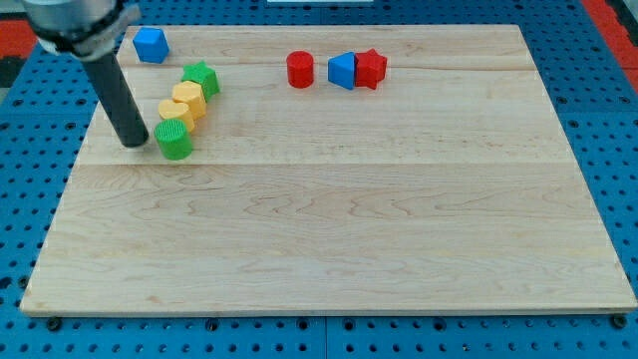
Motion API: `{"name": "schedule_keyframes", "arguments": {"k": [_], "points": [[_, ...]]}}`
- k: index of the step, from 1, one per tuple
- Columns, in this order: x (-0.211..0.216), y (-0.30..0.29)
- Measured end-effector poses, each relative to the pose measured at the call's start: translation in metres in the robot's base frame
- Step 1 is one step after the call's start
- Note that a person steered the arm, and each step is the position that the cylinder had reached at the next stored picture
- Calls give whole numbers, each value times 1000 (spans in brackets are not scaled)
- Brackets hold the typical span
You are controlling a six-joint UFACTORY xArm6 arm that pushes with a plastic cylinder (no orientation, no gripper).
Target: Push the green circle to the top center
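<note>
The rod's lower end, my tip, is seen on the wooden board at the view's left, just beside the green circle on that block's left; whether the two are touching cannot be told. No jaws are carried by this arm, only the straight dark rod, so nothing is grasped.

The green circle is placed in the board's upper left part, well apart from the top centre. Directly above it, two yellow blocks are lined up on a slant: a lower yellow block, which appears to touch the circle, and an upper yellow block, the lower one a heart and the upper one a hexagon. At the top of this line a green star is set against the upper yellow block.

A blue block, of an angular shape, is found near the board's top left corner. Near the top centre a red cylinder stands alone, and just to its right a blue triangle is pressed against a red star.

The board is laid on a blue perforated surface.
</note>
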State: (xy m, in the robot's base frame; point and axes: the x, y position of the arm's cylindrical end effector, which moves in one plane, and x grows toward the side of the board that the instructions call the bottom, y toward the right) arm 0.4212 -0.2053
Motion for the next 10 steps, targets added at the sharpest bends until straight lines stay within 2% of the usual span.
{"name": "schedule_keyframes", "arguments": {"k": [1,3,4,5,6,7,8,9,10], "points": [[-1,50],[4,93],[-58,94],[-99,115],[-71,115],[-66,153],[-93,208],[-135,219],[-138,235]]}}
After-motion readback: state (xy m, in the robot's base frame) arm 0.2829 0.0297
